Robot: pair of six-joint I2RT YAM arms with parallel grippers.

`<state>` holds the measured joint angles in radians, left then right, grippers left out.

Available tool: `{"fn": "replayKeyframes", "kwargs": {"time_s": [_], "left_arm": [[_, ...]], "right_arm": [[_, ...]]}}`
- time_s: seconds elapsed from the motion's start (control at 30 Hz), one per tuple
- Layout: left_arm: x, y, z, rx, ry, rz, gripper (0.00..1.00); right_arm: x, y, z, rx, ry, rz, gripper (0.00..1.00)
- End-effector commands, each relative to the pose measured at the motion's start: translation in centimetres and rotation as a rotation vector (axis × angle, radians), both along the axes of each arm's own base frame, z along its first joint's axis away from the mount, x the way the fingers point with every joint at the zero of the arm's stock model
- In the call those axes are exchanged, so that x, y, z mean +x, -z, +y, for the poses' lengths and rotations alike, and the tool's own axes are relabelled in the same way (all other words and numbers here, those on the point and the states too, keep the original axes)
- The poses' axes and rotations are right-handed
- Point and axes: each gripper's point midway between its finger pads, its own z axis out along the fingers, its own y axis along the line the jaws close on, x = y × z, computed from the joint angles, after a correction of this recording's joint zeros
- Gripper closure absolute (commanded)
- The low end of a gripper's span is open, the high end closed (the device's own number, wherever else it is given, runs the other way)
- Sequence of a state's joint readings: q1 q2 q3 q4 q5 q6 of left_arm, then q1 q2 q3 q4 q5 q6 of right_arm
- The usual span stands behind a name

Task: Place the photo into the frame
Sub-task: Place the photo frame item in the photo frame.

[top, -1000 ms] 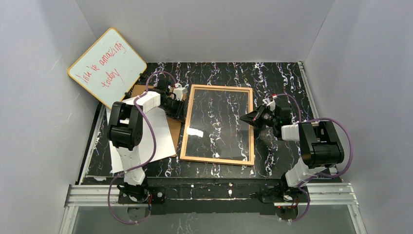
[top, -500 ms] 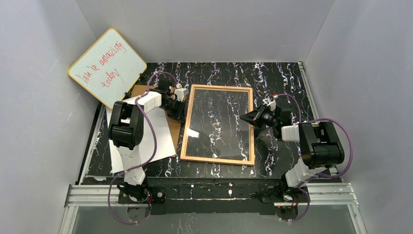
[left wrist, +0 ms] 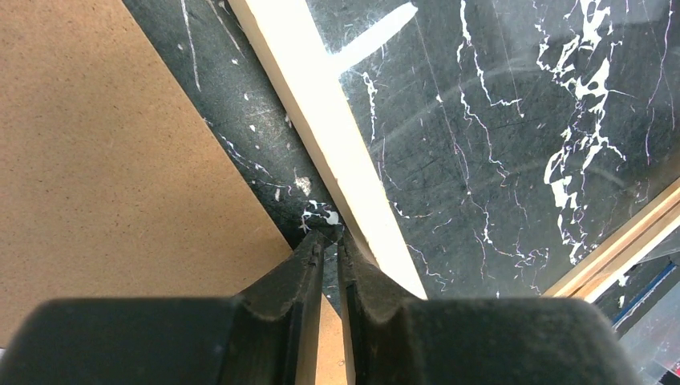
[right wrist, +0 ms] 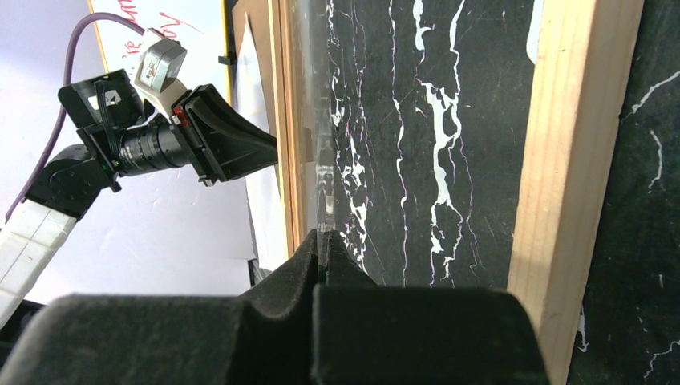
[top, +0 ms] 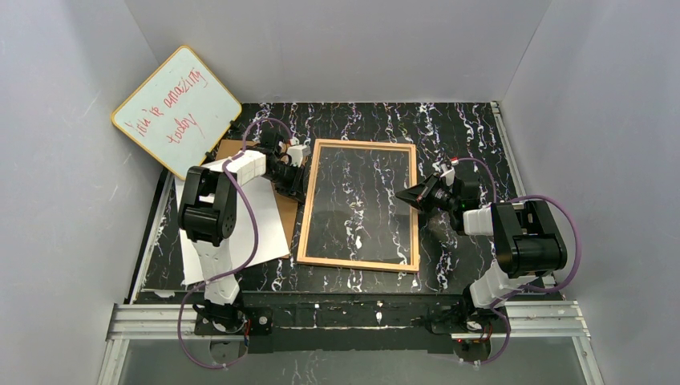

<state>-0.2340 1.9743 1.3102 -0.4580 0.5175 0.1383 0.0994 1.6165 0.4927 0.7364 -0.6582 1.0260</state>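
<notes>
With the frame (top: pixel 358 204) flat mid-tabletop and the white-backed photo (top: pixel 240 241) lying left on top of the backing board (top: pixel 282 207), the left fingers (left wrist: pixel 330 241), nearly closed on nothing, should nudge its rail gently (the wrist view alone shows that contact), while the right fingers (right wrist: pixel 322 249) stay shut, empty.

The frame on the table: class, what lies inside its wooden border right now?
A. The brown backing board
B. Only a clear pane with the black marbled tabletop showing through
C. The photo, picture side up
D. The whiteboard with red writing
B: the frame shows only the black marbled table through its pane, while the brown backing board and the white sheet lie left of it.
</notes>
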Motion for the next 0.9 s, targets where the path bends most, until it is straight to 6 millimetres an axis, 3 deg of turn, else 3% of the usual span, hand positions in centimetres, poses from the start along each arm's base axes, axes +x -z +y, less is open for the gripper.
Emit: {"fn": "replayKeyframes", "kwargs": {"time_s": [0.0, 0.47, 0.87], "left_arm": [[-0.9, 1.3, 0.4, 0.036, 0.021, 0.049, 0.88], [-1.0, 1.3, 0.3, 0.035, 0.024, 0.05, 0.89], [-1.3, 1.8, 0.1, 0.041, 0.037, 0.062, 0.9]], "right_arm": [[0.5, -1.3, -0.3, 0.007, 0.023, -0.068, 0.99], [0.4, -1.3, -0.2, 0.024, 0.031, -0.059, 0.99], [0.7, -2.4, -0.5, 0.036, 0.071, -0.12, 0.99]]}}
